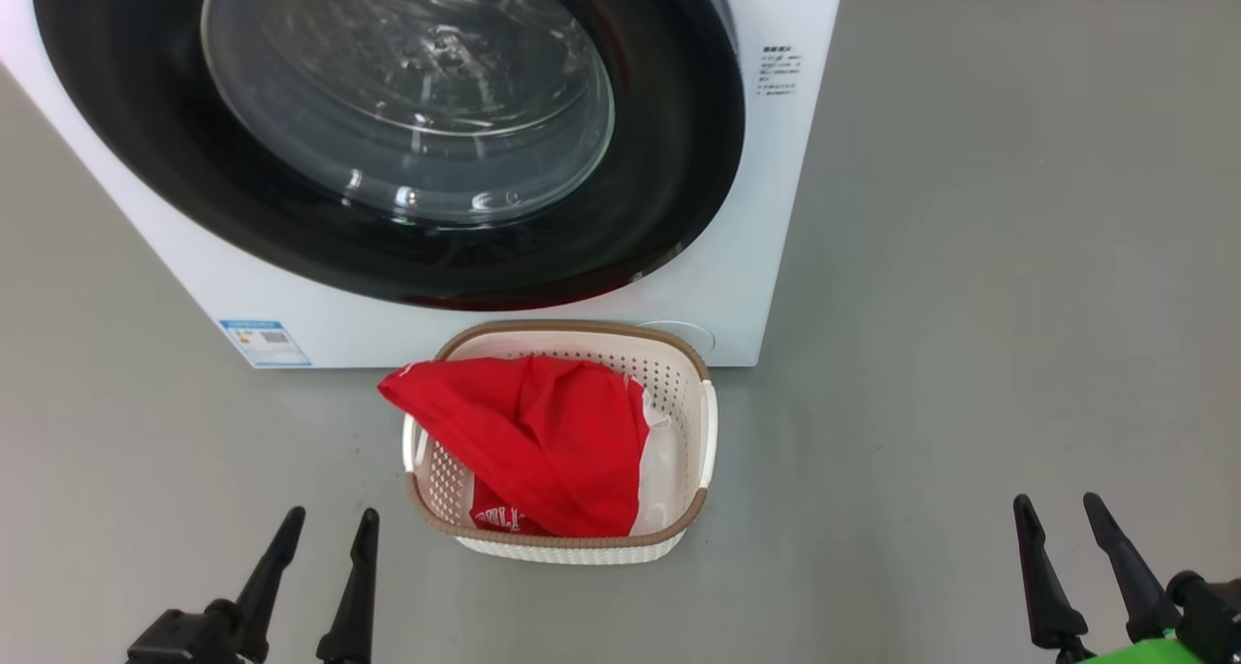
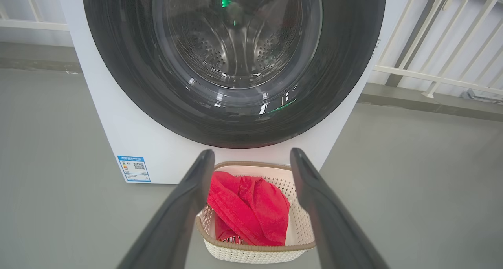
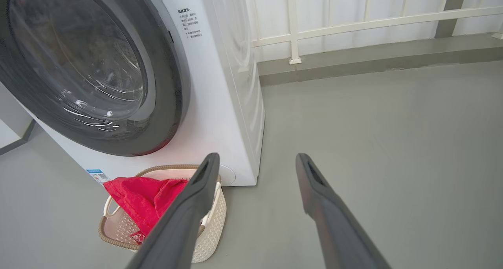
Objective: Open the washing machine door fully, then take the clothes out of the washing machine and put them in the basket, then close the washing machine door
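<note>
The washing machine stands ahead with its door shut flat against the front, black rim around a clear glass window. On the floor in front sits the basket, and the red clothes lie in it, one corner draped over its left rim. My left gripper is open up in the air, left of the basket and apart from it. My right gripper is open far to the right. In the left wrist view the open gripper frames the basket and clothes. The right wrist view shows the open gripper beside the basket.
Grey floor spreads all around the machine, with wide room on the right. A white railing and a low grey kerb run behind the machine. A small blue label is low on the machine's front.
</note>
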Available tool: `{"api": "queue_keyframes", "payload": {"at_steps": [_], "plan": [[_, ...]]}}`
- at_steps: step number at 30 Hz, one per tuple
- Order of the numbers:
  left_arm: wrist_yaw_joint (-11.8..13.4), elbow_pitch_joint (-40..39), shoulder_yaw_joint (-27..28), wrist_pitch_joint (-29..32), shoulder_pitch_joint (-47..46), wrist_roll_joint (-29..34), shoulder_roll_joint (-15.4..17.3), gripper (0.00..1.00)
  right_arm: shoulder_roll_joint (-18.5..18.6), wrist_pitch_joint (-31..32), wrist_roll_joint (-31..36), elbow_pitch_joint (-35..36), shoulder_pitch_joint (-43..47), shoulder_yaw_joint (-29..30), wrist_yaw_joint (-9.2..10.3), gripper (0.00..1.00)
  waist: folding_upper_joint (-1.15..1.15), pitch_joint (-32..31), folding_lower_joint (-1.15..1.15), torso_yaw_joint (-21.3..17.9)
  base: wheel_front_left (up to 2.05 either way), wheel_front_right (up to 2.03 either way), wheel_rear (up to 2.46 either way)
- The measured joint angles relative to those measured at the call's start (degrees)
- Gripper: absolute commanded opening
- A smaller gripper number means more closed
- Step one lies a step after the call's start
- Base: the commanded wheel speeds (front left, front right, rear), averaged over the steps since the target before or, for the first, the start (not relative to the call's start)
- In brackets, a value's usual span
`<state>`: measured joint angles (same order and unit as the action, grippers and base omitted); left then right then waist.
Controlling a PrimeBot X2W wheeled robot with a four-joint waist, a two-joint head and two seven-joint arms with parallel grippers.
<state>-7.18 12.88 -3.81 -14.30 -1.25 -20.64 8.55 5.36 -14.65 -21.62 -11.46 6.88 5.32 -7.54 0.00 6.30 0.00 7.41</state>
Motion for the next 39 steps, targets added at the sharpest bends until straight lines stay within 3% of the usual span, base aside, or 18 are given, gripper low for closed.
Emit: {"api": "queue_keyframes", "payload": {"at_steps": [18,19,26,39], "plan": [[0.0,-0.1,0.0,0.0,0.1,-0.1,-0.2,1.0,-0.5,0.0,0.1,0.2,1.1,0.6,0.0,1.0,0.0,-0.5,0.0,0.0,0.0,0.0,0.0],[0.0,-0.1,0.0,0.0,0.1,-0.2,-0.2,0.0,-0.5,0.0,0.1,0.2,1.1,0.6,0.0,0.0,0.0,-0.5,0.0,0.2,0.0,0.0,0.0],[0.1,3.8,-0.9,0.4,0.3,-0.5,-2.3,0.0,-2.1,0.1,-0.2,-3.7,1.1,0.1,-0.01,0.0,0.0,-0.5,0.0,0.2,0.0,0.0,0.0],[0.1,3.9,-0.6,2.1,0.3,-8.0,-2.3,0.0,-2.1,2.2,-7.5,-3.7,1.0,0.1,-0.01,0.0,0.0,-1.1,0.01,-0.6,0.0,0.0,0.0]]}}
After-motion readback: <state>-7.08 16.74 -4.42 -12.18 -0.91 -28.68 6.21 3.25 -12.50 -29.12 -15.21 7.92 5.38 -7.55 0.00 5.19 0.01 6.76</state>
